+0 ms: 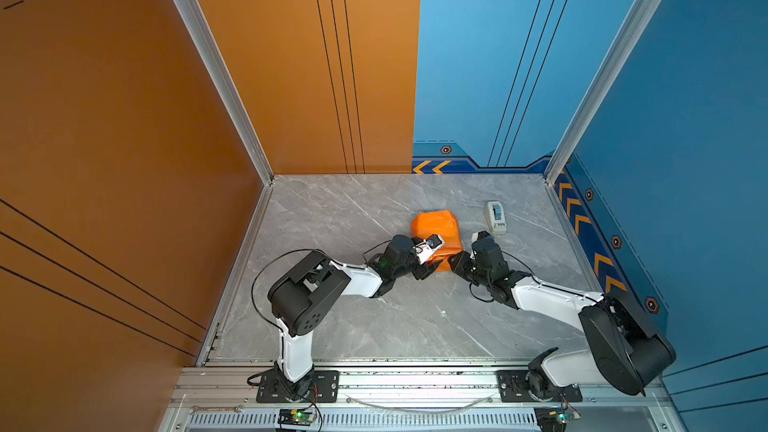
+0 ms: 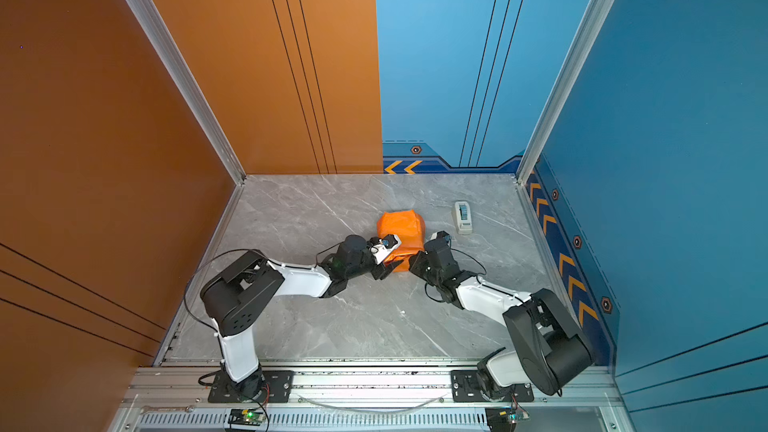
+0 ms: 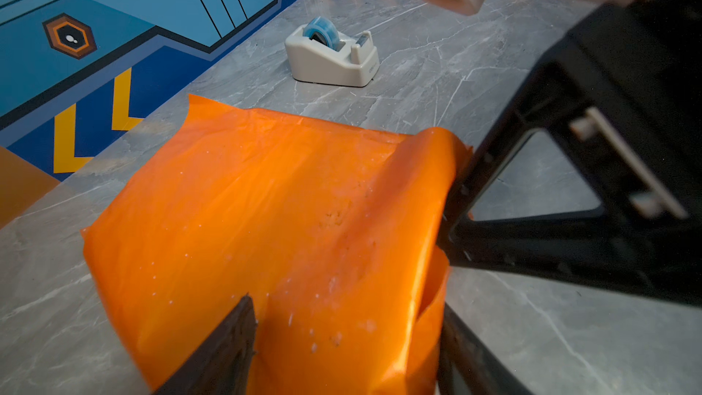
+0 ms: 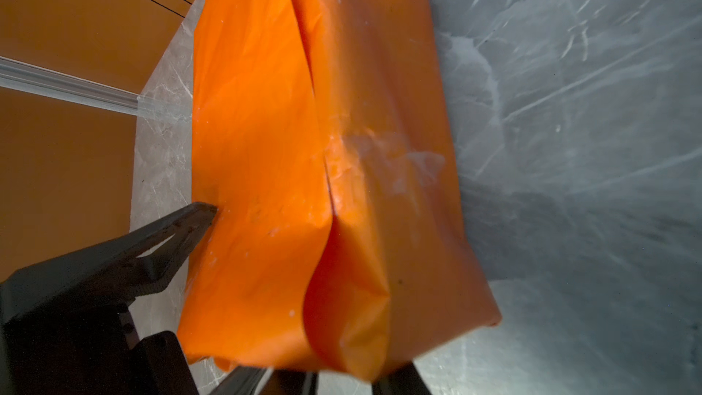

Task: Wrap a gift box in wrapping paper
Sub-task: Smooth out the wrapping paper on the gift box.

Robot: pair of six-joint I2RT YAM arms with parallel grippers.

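Mostly wrapped: wrapping paper folded round, orange out, on table. gift box hidden, presumably inside. Near end flaps loose between left fingers, spread wide astride, and right fingers, nearly closed at flap, grip unclear. Left to do: close ends, tape. Beyond right fingers, apart: tape dispenser.
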